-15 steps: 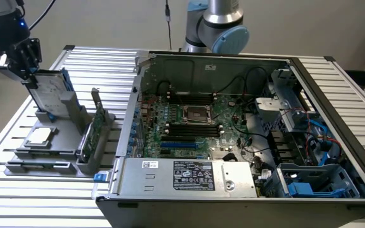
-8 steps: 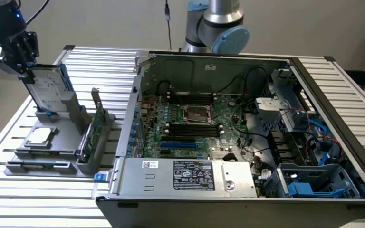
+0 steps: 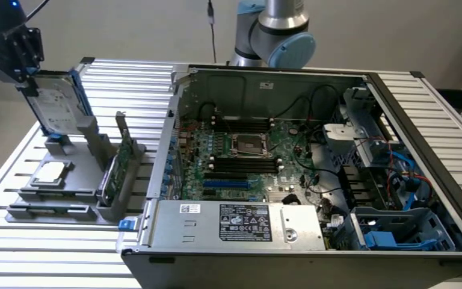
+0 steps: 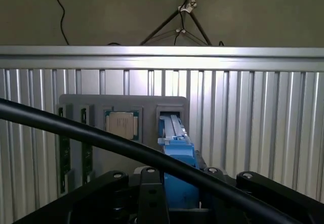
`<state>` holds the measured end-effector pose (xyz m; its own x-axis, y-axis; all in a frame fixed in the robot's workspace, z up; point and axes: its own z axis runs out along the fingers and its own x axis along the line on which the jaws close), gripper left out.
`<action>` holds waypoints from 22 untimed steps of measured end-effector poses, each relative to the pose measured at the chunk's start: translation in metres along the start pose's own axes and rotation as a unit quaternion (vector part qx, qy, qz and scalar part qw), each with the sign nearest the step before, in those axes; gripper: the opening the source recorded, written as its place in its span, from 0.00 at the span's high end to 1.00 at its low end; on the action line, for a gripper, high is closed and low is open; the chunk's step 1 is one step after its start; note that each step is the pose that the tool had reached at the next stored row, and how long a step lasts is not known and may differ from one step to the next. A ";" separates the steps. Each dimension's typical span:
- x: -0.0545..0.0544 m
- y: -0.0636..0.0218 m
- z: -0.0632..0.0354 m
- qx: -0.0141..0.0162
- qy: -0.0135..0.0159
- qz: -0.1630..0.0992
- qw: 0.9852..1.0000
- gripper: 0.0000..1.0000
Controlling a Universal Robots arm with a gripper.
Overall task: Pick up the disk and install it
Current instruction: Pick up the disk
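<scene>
The tool (image 3: 29, 85) is cut off at the exterior view's upper left corner and covers the top edge of the disk (image 3: 57, 108). In the wrist view a black cable (image 4: 101, 140) and the tool's body hide the disk's near end.

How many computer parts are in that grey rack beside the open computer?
5 visible: the disk upright at the back, under the gripper; the processor chip flat in front of it; the green circuit card upright nearer the case; two memory sticks in the long holders at the front. Others may be hidden.
</scene>
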<state>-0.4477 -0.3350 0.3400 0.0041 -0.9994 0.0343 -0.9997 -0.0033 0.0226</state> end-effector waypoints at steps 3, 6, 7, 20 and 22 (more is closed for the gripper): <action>0.000 0.0003 -0.0119 0.000 0.000 0.000 1.000 0.67; 0.001 0.0005 -0.0249 0.000 0.000 0.000 1.000 0.67; 0.001 0.0003 -0.0293 0.000 0.000 0.000 1.000 0.67; 0.003 -0.0305 -0.0874 0.000 -0.003 -0.003 1.000 0.67; 0.003 -0.0387 -0.0953 0.000 -0.004 -0.004 1.000 0.67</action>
<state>-0.4069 -0.3350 0.4344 0.0112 -0.9996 0.0264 -0.9997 -0.0106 0.0224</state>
